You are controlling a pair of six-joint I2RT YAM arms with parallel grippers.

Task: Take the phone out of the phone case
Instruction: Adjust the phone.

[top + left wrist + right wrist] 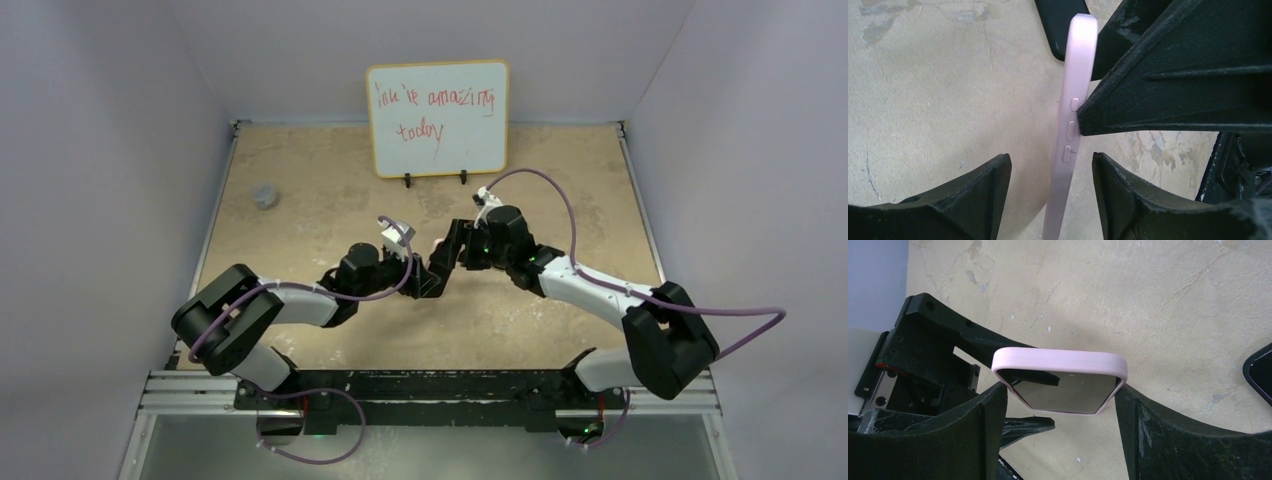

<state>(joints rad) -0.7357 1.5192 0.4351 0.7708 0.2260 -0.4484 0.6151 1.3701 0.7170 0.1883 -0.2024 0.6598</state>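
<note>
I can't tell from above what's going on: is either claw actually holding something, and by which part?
The right gripper clamps the pink phone case by its two long side edges. The left gripper has its fingers either side of it, not gripping.

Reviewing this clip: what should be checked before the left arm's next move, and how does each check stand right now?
1. Right gripper clamps the pink case by its two long side edges: ok.
2. Left gripper straddles the case's button edge: ok.
3. Left fingers closed on the case: not ok, there are gaps on both sides.
4. Black phone lies on the table, apart from the case: ok.
5. Case is empty: ok.
</note>
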